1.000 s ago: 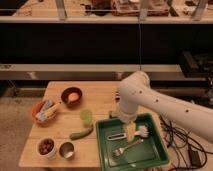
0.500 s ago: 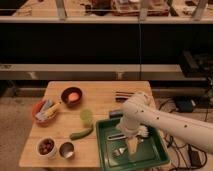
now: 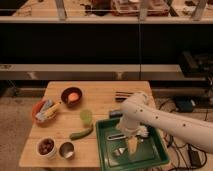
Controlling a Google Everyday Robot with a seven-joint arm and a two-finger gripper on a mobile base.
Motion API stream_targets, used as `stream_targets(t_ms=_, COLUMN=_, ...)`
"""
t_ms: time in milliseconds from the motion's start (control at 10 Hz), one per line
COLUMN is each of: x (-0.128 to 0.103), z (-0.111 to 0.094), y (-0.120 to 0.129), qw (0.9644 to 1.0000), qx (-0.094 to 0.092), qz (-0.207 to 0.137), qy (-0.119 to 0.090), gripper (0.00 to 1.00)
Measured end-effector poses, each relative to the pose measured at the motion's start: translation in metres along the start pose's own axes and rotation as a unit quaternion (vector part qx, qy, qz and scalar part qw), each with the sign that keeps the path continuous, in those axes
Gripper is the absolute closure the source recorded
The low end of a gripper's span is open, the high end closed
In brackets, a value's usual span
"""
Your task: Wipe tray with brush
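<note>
Your claw [image 3: 131, 144] is low inside the tray [image 3: 104, 145], close to the tray's centre, with the white arm arching in from 3 o'clock. Apart or clamped? You cannot tell from here. The brush [image 3: 115, 136] shows as a pale strip poking out at the claw's 3 o'clock, inside the tray; the claw does not hold it. A silvery piece [image 3: 119, 151] lies at the claw's 8 o'clock. On the worktop [image 3: 105, 100], a green cup [image 3: 86, 116] and a long green vegetable [image 3: 81, 133] sit just off the tray's 10 o'clock corner.
</note>
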Motion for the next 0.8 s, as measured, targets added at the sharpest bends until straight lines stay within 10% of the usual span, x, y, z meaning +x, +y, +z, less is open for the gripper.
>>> stream_targets(t_ms=800, x=0.059, z=0.025, y=-0.028, qw=0.9985, qx=0.023, qz=0.048, qy=0.011, gripper=0.20)
